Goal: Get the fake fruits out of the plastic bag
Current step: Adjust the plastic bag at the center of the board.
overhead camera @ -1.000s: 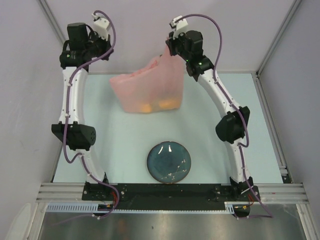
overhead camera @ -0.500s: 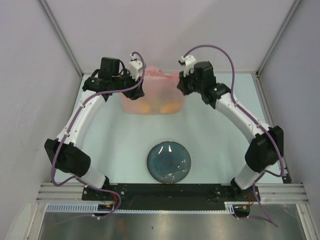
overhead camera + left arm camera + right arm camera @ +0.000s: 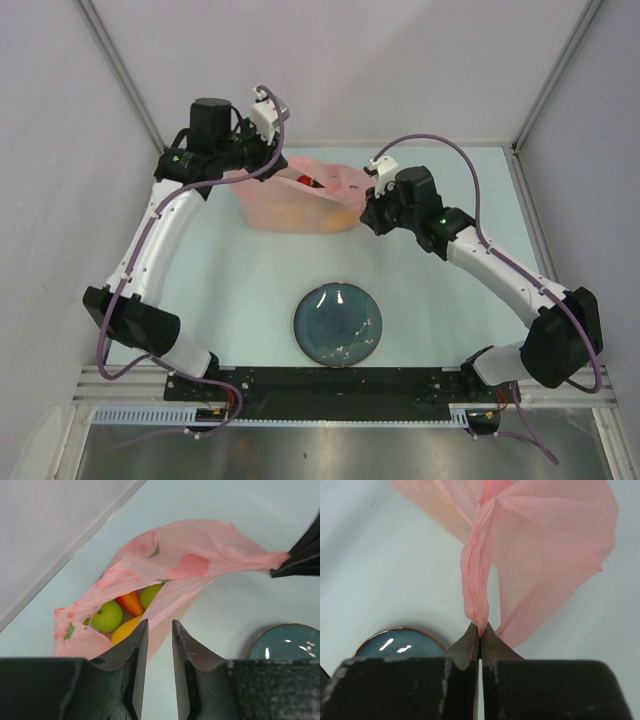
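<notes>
Between pale grey walls, the light worktop (image 3: 240, 290) is carrying the plastic bag (image 3: 290, 205) in the upper middle of the overhead frame, its mouth gaping. The fake fruits (image 3: 107, 616) are sitting inside it. The right fingers (image 3: 474, 642) are pinching a gathered fold of the bag. The left fingers (image 3: 141, 647) are hanging over the opening, narrowly parted and gripping nothing. A blue plate (image 3: 337, 325) is lying at lower centre.

You're looking down on a pale mint table (image 3: 250, 280) boxed in by plain lilac-grey walls (image 3: 60, 150). Aluminium posts (image 3: 119, 72) run up both far corners. A brushed metal sheet (image 3: 340, 455) fills the frame's bottom edge. The light is soft and even.
</notes>
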